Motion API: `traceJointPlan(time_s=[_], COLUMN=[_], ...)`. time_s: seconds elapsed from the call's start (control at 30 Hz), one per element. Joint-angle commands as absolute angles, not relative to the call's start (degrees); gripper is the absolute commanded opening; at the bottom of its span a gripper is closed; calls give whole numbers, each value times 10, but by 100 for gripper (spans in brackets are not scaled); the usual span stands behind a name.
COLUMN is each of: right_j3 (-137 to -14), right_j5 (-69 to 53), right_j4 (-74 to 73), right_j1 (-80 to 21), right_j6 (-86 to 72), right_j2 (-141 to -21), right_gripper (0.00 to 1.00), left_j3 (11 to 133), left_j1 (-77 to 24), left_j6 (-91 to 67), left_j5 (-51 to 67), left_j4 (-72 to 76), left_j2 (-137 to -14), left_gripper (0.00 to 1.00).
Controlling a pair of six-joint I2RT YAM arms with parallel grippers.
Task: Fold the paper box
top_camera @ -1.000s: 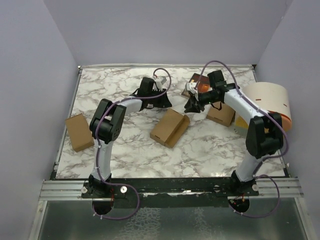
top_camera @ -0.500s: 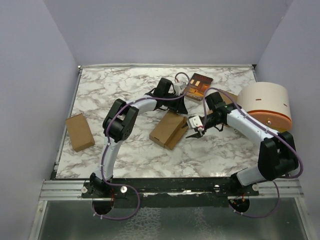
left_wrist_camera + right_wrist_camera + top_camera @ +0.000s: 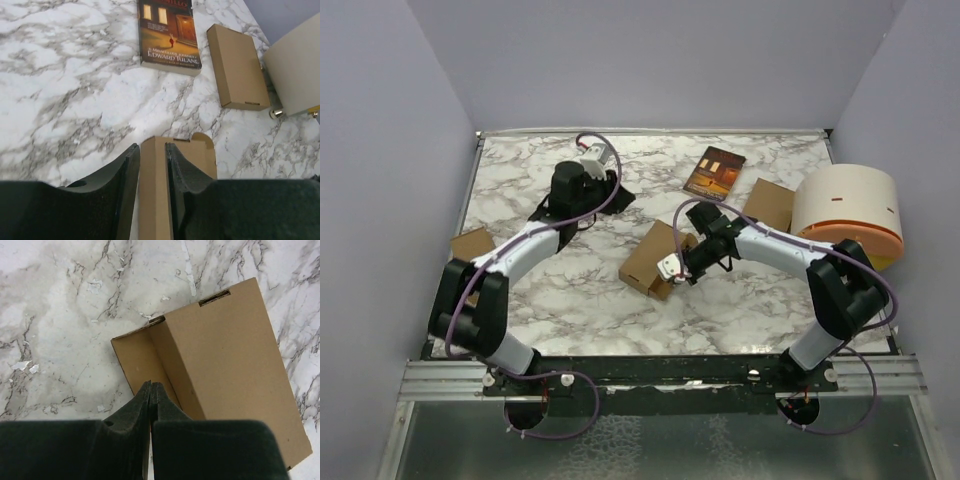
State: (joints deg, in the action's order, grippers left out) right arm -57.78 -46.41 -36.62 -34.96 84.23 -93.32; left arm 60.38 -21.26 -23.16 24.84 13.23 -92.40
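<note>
The paper box (image 3: 655, 252) lies near the middle of the marble table (image 3: 520, 160), just in front of the right gripper (image 3: 672, 275). The 2 other tan boxes (image 3: 767, 203) sit well apart at the left and right edges, and both look closed and flat. In the right wrist view the paper box (image 3: 225, 365) shows 1 broad panel lying flat on top, with 2 small slots cut at its far edge. Beside that panel a lower section stands open, so its inner wall and floor are exposed. The right gripper (image 3: 151, 386) has its jaws pressed together with nothing between them, and its tip hangs over the near edge of that open section; contact cannot be confirmed. The left gripper (image 3: 588, 190) sits raised near the middle of the table, just beyond the paper box. Its jaws are narrowly parted and empty, and the left wrist view (image 3: 151, 150) looks through the gap at the paper box (image 3: 197, 157), where 1 rounded tab sticks out untucked. The work looks partly done: the body is creased into shape, but the open side needs closing and its tabs seated in the slots. A dark printed book (image 3: 715, 172) and a round drum (image 3: 847, 205) stand beyond, untouched.
</note>
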Motion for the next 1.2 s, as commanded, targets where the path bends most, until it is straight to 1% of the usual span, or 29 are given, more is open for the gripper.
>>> traceJointPlan(time_s=[0.0, 0.13, 0.3, 0.43, 0.5, 0.6, 0.7, 0.77, 0.87, 0.9, 0.97, 1.03, 1.1, 1.17], right_j3=[-601, -624, -669, -713, -745, -814, -881, -913, -932, -927, -905, -880, -877, -884], right_j5=[-395, -368, -352, -331, -307, -280, -273, -298, -359, -384, -429, -457, -473, -480], right_j4=[-320, -304, -281, -235, -203, -175, -182, -209, -250, -253, -233, -188, -154, -124], right_j1=[-377, -408, -441, -467, -478, -482, -481, -481, -472, -464, -436, -396, -347, -300], right_j6=[807, 778, 731, 669, 615, 522, 465, 453, 445, 434, 399, 346, 289, 232], right_j2=[-958, -988, -1026, -1063, -1090, -1139, -1176, -1185, -1163, -1149, -1116, -1096, -1102, -1123], right_gripper=[1, 1, 1, 2, 2, 7, 11, 12, 13, 15, 22, 33, 44, 48], left_j3=[468, 373, 287, 217, 201, 190, 183, 178, 167, 162, 147, 125, 104, 87], left_j1=[-217, -214, -211, -210, -209, -209, -209, -209, -209, -209, -209, -209, -210, -210], left_j6=[-250, -271, -301, -333, -346, -362, -374, -383, -404, -409, -424, -443, -462, -480], left_j5=[139, 65, -42, -106, -121, -122, -107, -91, -52, -39, -5, 31, 60, 81], left_j4=[160, 142, 112, 104, 83, 49, 34, 37, 56, 63, 86, 121, 167, 202], left_j2=[-819, -717, -553, -413, -368, -335, -325, -322, -328, -333, -348, -368, -390, -411], left_gripper=[30, 30, 29, 34, 36, 37, 37, 37, 37, 36, 32, 29, 28, 28])
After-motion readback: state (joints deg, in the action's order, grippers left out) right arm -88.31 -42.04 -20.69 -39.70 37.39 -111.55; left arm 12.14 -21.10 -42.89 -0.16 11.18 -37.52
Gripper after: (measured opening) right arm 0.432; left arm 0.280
